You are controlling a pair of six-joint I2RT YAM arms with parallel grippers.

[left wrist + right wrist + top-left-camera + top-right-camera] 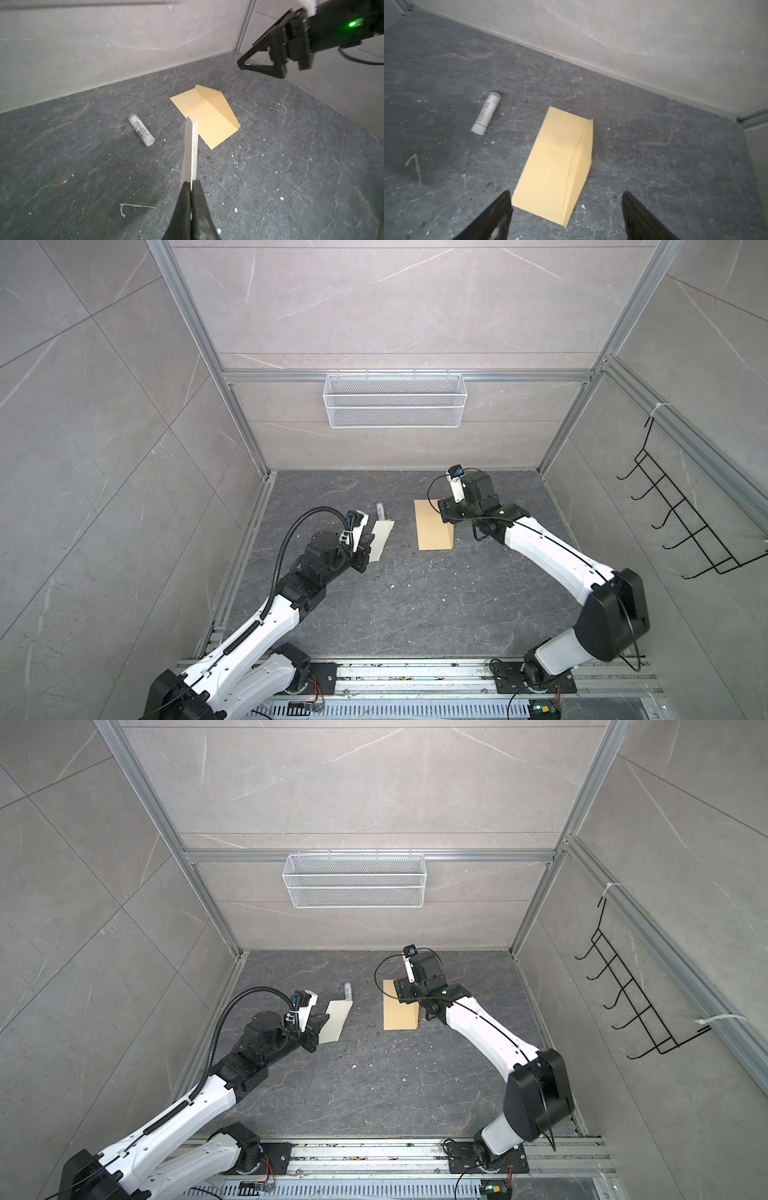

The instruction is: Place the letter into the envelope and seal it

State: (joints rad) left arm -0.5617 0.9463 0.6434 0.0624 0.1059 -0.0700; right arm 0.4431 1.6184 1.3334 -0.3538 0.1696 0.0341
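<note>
Left jaws on letter [190, 149] — tube [141, 130] print illegible

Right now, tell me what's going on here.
The left gripper is shut on the letter, holding it off the table. The envelope lies on the table with its flap open, and the right gripper hovers open over it, holding nothing. A glue stick lies nearby. The letter is not yet in the envelope.

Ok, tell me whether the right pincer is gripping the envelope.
No, the right pincer stands wide open, closed on nothing, while the envelope lies on the table.
</note>
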